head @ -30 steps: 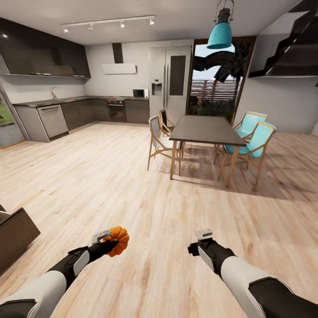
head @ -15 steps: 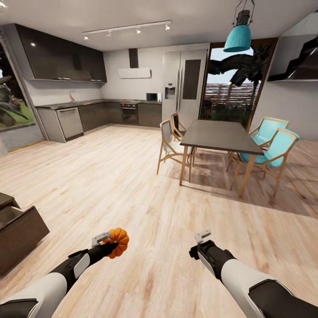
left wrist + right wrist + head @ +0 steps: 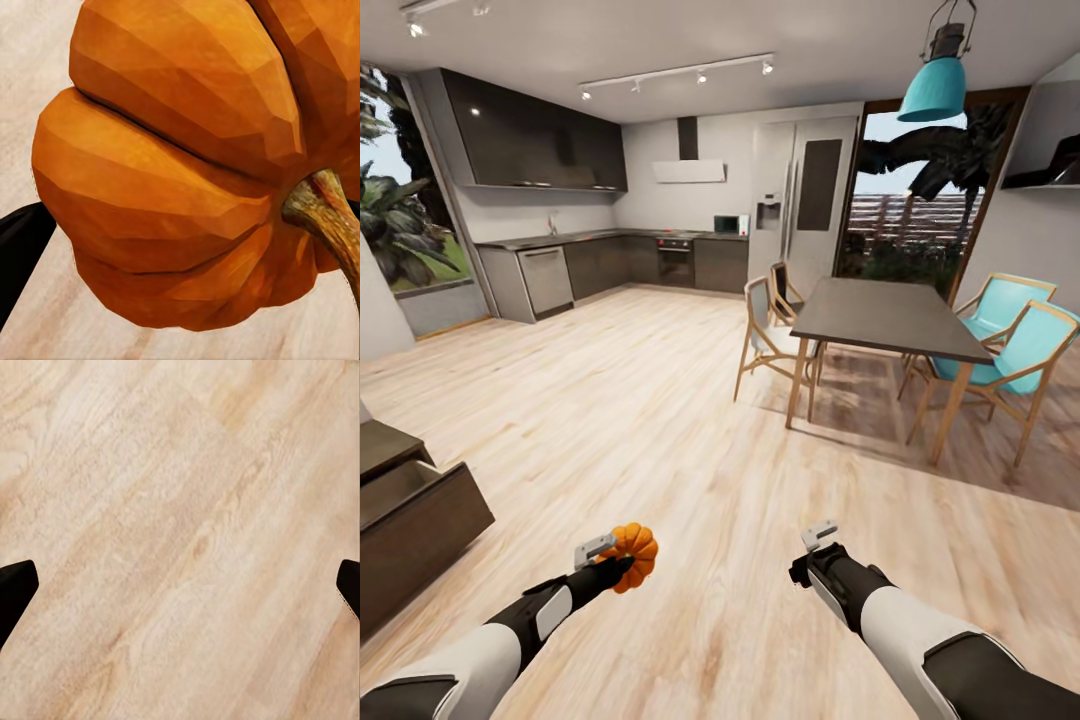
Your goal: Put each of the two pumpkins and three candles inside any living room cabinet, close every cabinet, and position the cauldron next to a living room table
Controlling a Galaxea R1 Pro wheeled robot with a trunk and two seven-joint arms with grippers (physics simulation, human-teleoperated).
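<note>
A bright-orange ribbed pumpkin (image 3: 635,557) hangs above the wood-plank floor with my left gripper (image 3: 614,553) shut on it. In the left wrist view the pumpkin (image 3: 172,172) is very close, its brown stem (image 3: 326,214) pointing to one side. My right gripper (image 3: 819,537) is held out over bare floor; its two black fingertips (image 3: 15,589) stand far apart, open, with nothing between them. A dark-brown cabinet (image 3: 422,520) with a drawer pulled out sits at the left edge of the head view.
A dark dining table (image 3: 890,315) with wooden and teal chairs (image 3: 1015,345) stands ahead to the right. A kitchen counter (image 3: 580,262) lines the far wall. Wide wood floor (image 3: 610,400) lies between me and them.
The head camera has turned left, so the whole room slid right and more of the cabinet and its open drawer came into view. Both arms hold their poses, pumpkin still gripped.
</note>
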